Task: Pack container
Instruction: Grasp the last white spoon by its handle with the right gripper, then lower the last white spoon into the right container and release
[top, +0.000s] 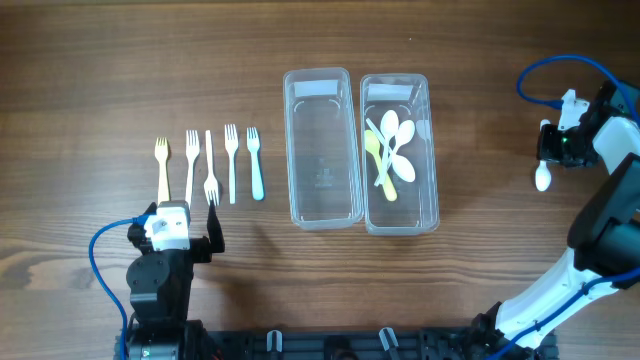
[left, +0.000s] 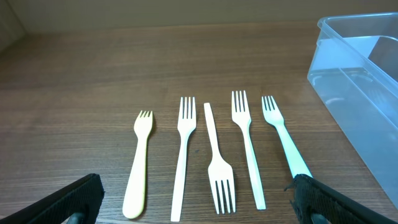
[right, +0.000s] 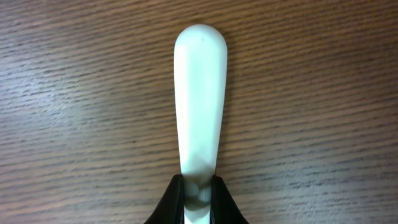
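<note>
Bench (top: 100, 60): brown wood, with everything lying on it.
Left container (top: 292, 150): clear plastic and long. It sits in the middle of the bench with nothing inside.
Right container (top: 432, 150): the same kind, just beside the left container on its right side.
Spoons (top: 392, 140): a small pile inside the right container. Most are white, and one is pale yellow-green.
Forks (left: 217, 162): five in a row on the bench, to the left of the containers.
Yellow fork (left: 140, 165): the first one on the left, and short.
Middle fork (left: 219, 174): white, and turned the other way from the rest, with its prongs toward the left hand.
Blue fork (left: 283, 140): pale blue, the fork nearest the containers.
Left hand (top: 176, 224): low on the left of the bench, just below the forks. Its fingers are wide apart and it holds nothing.
Right hand (right: 198, 191): far off on the right side of the bench, well apart from the containers. Its fingers are pinched tight on a spoon.
White spoon (right: 200, 93): held near its middle in the right hand, sticking out over the wood. I cannot tell if it touches the bench.
</note>
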